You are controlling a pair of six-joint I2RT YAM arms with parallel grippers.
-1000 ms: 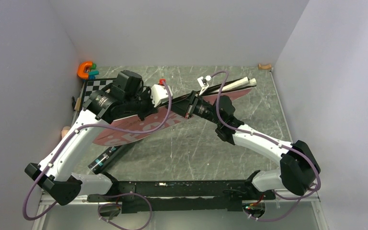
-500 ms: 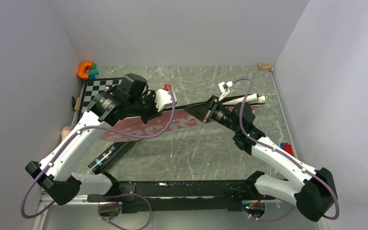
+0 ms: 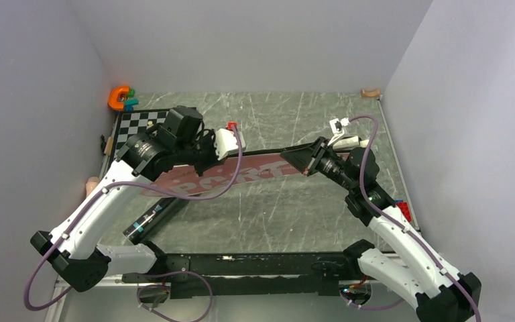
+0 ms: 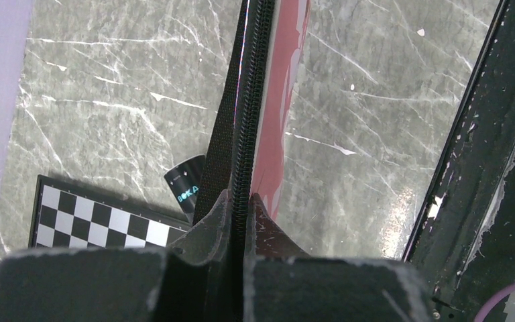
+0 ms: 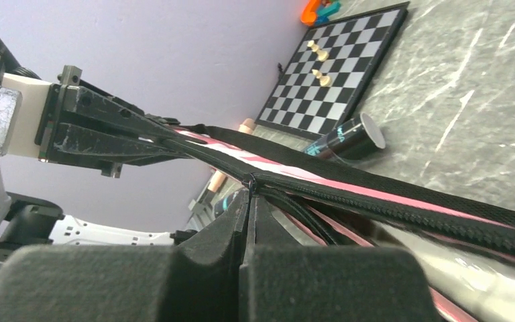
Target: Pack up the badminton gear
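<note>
The black tube (image 3: 149, 219) was pictured lying nearer than the chessboard (image 3: 141, 122), while the pink bag (image 3: 241, 176), held aloft to the chessboard's right, was pinched along its zip edge by the tightly closed left gripper (image 4: 241, 201) and right gripper (image 5: 248, 194).

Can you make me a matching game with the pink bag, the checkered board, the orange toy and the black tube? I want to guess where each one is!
Things:
1. pink bag
2. chessboard
3. orange toy
4. black tube

Places:
A. tucked in the far left corner
B. lying on the table, nearer the robot than the board
C. lying flat right next to the orange toy
D. gripped by the left hand and the right hand

Pairs: 1-D, 2-C, 3-A, 4-B
</note>
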